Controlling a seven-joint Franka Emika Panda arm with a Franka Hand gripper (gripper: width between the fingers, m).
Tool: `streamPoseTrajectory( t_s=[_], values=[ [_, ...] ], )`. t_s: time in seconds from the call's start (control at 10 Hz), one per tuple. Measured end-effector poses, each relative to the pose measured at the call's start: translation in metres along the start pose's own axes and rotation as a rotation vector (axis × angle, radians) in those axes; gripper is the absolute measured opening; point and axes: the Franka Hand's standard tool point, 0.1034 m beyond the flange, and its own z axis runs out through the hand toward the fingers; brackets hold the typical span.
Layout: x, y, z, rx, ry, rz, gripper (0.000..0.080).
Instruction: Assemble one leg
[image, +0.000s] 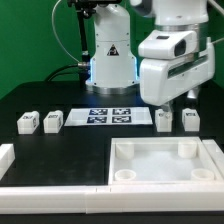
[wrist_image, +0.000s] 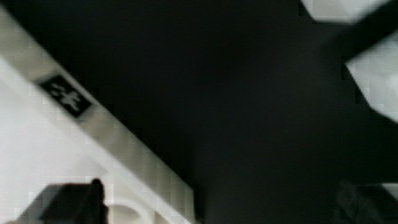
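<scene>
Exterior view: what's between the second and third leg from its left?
The marker board lies flat on the table between the second leg and the third leg. This shows in the exterior view.

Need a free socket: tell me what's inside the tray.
Inside the tray only its round corner sockets show; all four legs stand outside. The near wall hides the floor strip right behind it.
</scene>
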Motion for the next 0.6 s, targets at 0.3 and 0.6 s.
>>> streamPoseTrajectory(
  t_s=[0.3,0.6],
  values=[
    [0.001,-0.006,0.002,0.017,0.001,0.324,0.0649],
    [0.009,-0.049,0.001,0.027,-0.022,0.763,0.0649]
  ],
)
